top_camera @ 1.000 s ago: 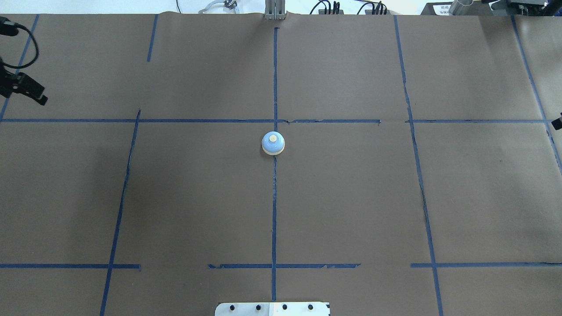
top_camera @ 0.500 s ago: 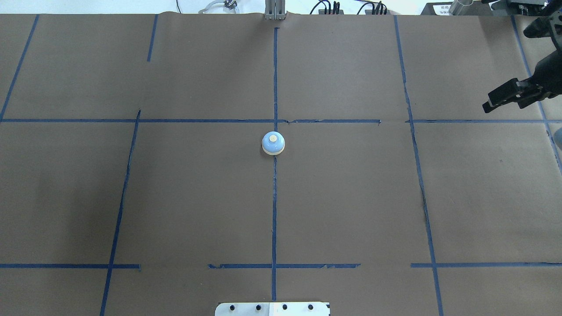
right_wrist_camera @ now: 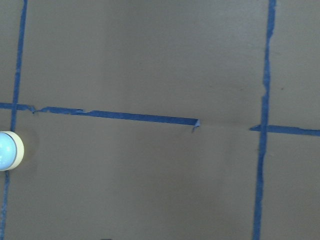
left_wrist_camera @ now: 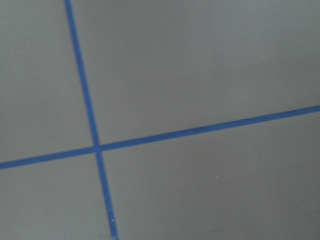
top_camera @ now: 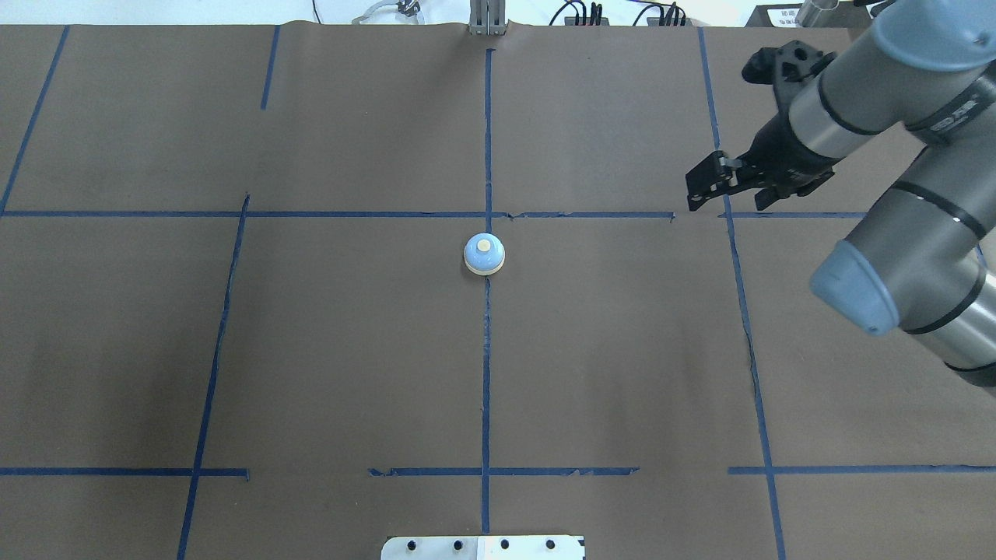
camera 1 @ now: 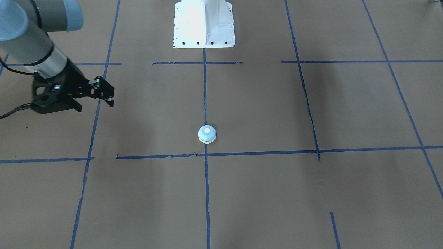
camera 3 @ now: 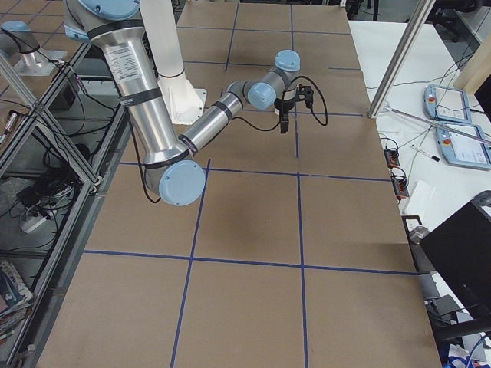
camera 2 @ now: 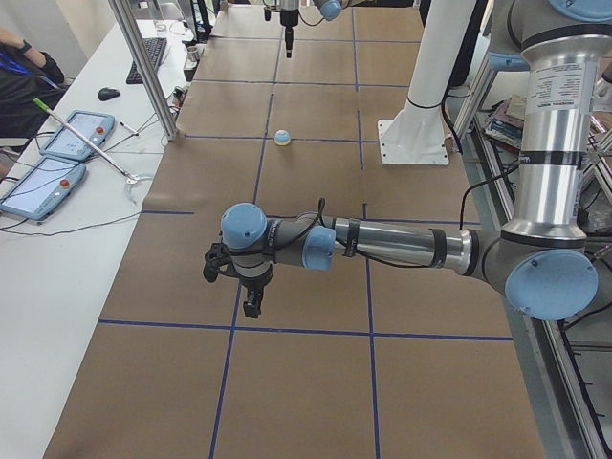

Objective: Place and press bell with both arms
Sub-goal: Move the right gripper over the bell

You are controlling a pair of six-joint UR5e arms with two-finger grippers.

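Bell (right_wrist_camera: 9, 150): cut by the left edge of the right wrist view. Only its right part shows; the button is out of frame. Left gripper (camera 2: 251, 308): seen from the table's left end only, small and dark, finger gap unreadable. Right arm (top_camera: 918, 257): upper links cut by the overhead view's right edge.

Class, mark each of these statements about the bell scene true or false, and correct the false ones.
1. The small light-blue dome-shaped bell stands on the blue tape centre line of the brown paper-covered table. True.
2. The right gripper touches the bell. False: it hangs well apart from it, off to one side.
3. The bell lies tipped on its side. False: it is upright, with its cream round button on top.
4. The right wrist camera catches the bell at the edge of its view. True.
5. The overhead view shows both arms. False: only the right arm; the left arm shows in the exterior left view.
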